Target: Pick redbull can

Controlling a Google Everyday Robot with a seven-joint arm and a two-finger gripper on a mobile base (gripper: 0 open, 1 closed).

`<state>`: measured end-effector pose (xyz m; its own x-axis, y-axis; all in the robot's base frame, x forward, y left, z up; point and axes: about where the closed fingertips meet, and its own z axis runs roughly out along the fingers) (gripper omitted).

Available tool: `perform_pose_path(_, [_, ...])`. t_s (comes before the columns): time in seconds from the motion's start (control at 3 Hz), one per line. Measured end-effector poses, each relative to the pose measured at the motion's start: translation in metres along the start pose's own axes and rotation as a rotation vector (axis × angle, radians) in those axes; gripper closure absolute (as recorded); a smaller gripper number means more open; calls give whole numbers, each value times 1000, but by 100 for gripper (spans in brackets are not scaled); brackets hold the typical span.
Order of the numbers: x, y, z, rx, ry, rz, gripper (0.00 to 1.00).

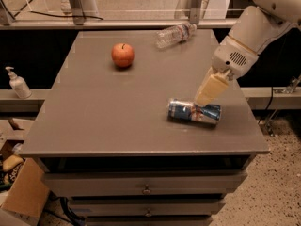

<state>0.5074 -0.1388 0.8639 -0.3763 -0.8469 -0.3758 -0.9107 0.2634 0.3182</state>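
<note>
The redbull can (194,112) lies on its side on the grey counter (103,112), towards the right front corner, its long axis running nearly left to right. Its wall shows blue and silver panels, and a shiny silver end faces left. The gripper (201,100), cream-coloured and hanging from the white arm that comes in from the upper right, slants down to the can's upper side just right of its middle. Its tip meets or nearly meets the can. The gripper is closed. Well behind, a red apple (122,55) stands upright, and a clear water bottle (175,33) lies at the far edge.
</note>
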Motion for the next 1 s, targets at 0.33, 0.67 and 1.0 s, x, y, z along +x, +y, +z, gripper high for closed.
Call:
perform_pose_path(0.33, [0,0,0,0,0,0,84])
perform_pose_path(0.67, [0,0,-1,0,0,0,60])
perform_pose_path(1.0, [-6,14,-2,-5,-35,-32,37])
